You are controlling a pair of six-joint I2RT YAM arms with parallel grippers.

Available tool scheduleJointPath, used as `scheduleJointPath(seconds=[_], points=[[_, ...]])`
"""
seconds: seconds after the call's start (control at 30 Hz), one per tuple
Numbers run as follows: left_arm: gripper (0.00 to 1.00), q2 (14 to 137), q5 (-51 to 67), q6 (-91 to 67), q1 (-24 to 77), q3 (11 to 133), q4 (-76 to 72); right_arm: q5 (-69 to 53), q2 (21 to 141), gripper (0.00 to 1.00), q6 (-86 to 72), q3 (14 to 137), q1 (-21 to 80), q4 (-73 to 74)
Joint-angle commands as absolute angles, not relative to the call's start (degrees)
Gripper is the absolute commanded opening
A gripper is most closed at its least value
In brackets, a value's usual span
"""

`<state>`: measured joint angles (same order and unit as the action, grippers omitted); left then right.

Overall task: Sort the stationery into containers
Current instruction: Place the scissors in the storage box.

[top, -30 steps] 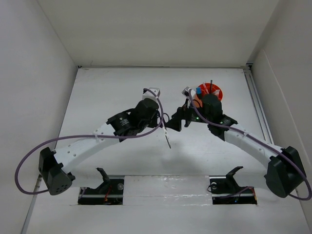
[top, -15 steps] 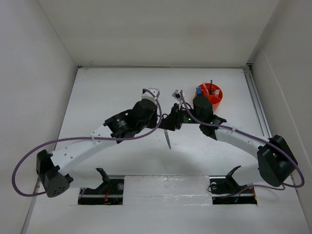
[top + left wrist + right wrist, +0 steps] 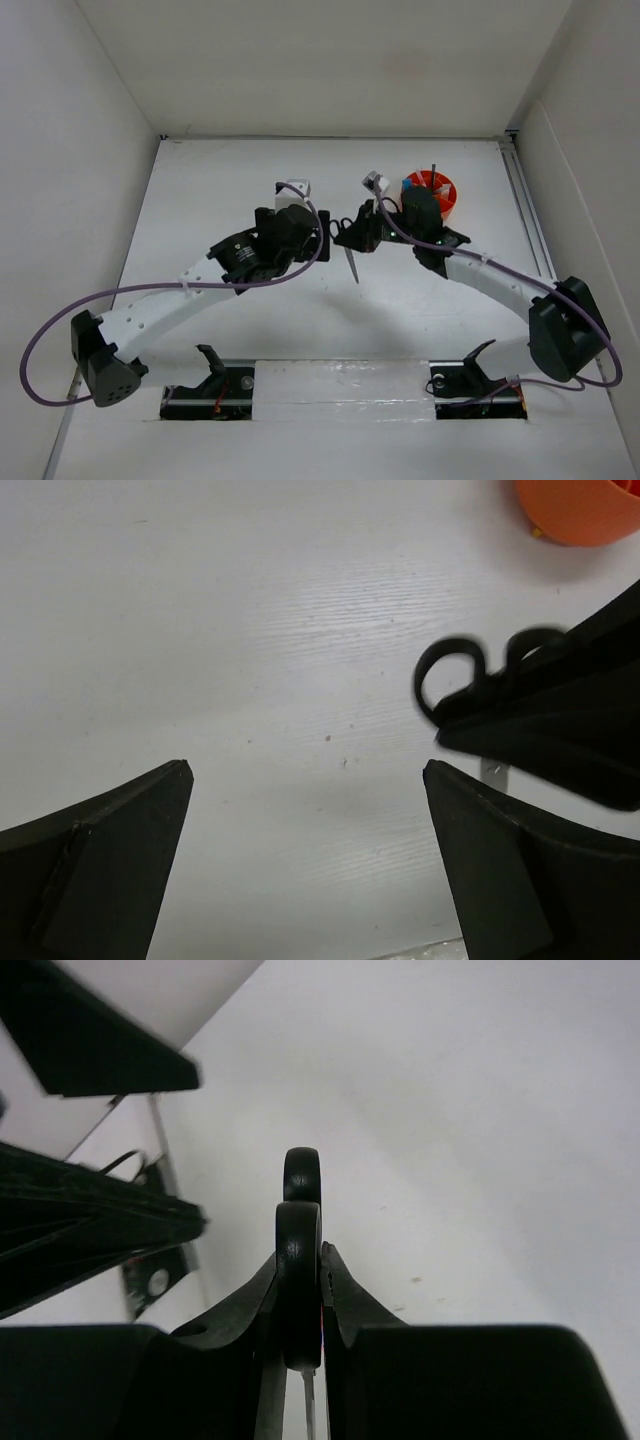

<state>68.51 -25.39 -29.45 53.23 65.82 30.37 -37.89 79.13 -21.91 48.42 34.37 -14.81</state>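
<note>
Over the table, left of the orange cup, with the left tool wide and empty nearby, clamps the scissors by the handles in the right tool. Could slip from such narrow hold, or hit the cup rim.

Smooth orange plastic organiser, matt table
</note>
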Motion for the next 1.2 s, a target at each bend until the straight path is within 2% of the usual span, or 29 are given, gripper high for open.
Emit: scheduleJointPath(seconds=[0.0,0.27,0.37,0.47,0.67,0.77,0.93,1.1,1.17], points=[[1.00,66.0,-33.6,-34.0,53.4,69.7,37.0,-30.5,77.4,0.00,-13.1,54.4,30.2,-10.9],[1.00,59.2,-34.7,-32.9,52.9,63.6,39.3,-23.1,77.4,0.00,-0.1,57.8,18.9,-7.1],[1.00,55.4,-34.2,-32.3,52.9,58.9,37.2,-21.3,79.9,0.00,1.0,60.1,16.4,-7.1],[1.00,51.9,-31.4,-31.1,52.9,55.5,34.2,-19.0,81.6,0.00,-5.2,63.1,12.7,-7.1],[1.00,52.1,-31.7,-30.6,52.9,54.9,33.0,3.8,75.7,0.00,-19.7,54.5,12.0,-17.8],[1.00,54.4,-31.2,-30.6,52.9,54.9,33.0,19.4,74.4,0.00,-25.4,51.9,13.4,-17.8],[1.00,55.7,-29.4,-30.1,52.9,54.9,33.0,44.4,73.8,0.00,-41.2,52.5,15.6,-9.8],[1.00,55.1,-28.8,-30.1,52.9,54.9,32.5,53.0,73.1,0.00,-48.3,54.7,15.6,-4.8],[1.00,54.6,-28.8,-29.5,52.9,54.9,32.0,59.0,74.9,0.00,-53.9,57.4,15.6,3.0]])
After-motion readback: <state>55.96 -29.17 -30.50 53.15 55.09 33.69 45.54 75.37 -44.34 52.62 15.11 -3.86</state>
